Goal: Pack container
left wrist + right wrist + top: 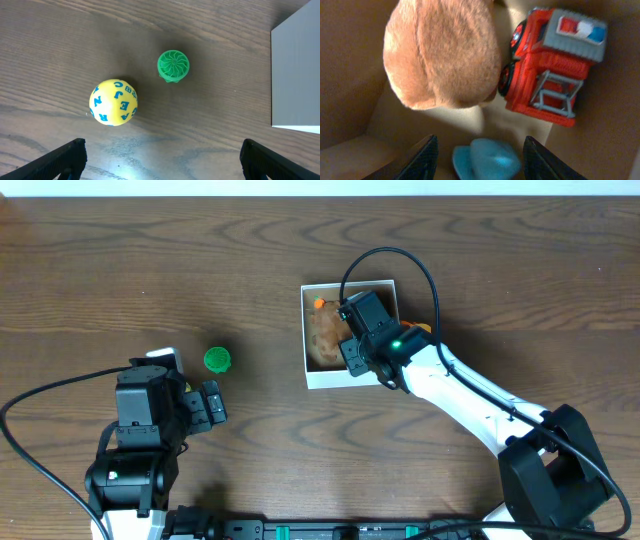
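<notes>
The container [335, 378] is the white-walled box with a tan inside at the table's middle; its white wall also shows in the left wrist view [297, 75]. In it lie a tan plush toy [445, 55], a red fire truck [550, 65] and a small blue toy [487, 160]. My right gripper [480, 150] hangs open inside the container. The blurred blue toy sits between its fingers with gaps on both sides. My left gripper [162, 155] is open and empty above bare wood. Ahead of it are a yellow lettered ball [113, 102] and a green ribbed toy [173, 65].
In the overhead view the green toy [217, 359] lies on the table left of the container, beside my left gripper [213, 405]. The right arm crosses from the lower right to the container, covering part of it. A small orange piece [320, 304] shows at the container's far left corner.
</notes>
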Controlling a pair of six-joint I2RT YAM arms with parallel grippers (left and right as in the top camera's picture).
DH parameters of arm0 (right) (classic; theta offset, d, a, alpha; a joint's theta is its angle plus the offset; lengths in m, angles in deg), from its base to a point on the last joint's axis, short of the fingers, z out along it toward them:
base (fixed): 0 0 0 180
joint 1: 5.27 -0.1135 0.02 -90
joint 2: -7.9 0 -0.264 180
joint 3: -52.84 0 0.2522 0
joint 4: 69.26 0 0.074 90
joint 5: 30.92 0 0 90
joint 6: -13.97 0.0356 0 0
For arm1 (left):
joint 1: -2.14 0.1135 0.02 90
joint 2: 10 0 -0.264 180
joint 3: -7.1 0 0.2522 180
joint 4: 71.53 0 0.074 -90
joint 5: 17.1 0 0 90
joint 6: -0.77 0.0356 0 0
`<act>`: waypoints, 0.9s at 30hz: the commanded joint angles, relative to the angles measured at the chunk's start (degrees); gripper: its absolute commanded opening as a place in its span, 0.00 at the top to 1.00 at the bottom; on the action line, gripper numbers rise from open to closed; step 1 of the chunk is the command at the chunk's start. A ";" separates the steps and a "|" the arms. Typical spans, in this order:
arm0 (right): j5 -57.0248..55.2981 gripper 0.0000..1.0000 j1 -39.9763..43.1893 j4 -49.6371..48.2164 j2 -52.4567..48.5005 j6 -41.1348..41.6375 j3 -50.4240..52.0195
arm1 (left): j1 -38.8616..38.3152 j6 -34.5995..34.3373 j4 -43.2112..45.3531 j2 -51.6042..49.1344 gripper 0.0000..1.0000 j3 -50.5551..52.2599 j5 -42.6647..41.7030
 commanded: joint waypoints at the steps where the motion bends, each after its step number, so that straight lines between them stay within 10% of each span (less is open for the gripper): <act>1: -3.82 0.44 0.28 0.44 3.74 -1.64 -3.06 | 0.17 -0.31 0.00 0.02 0.02 -1.22 0.09; 12: -5.01 0.36 16.41 8.50 15.52 6.75 -6.82 | 0.17 -0.31 0.00 0.02 0.02 -1.22 0.09; 27: 5.35 0.38 21.44 13.60 -0.74 6.75 -2.69 | 0.17 -0.31 -0.17 0.02 0.02 -0.96 0.09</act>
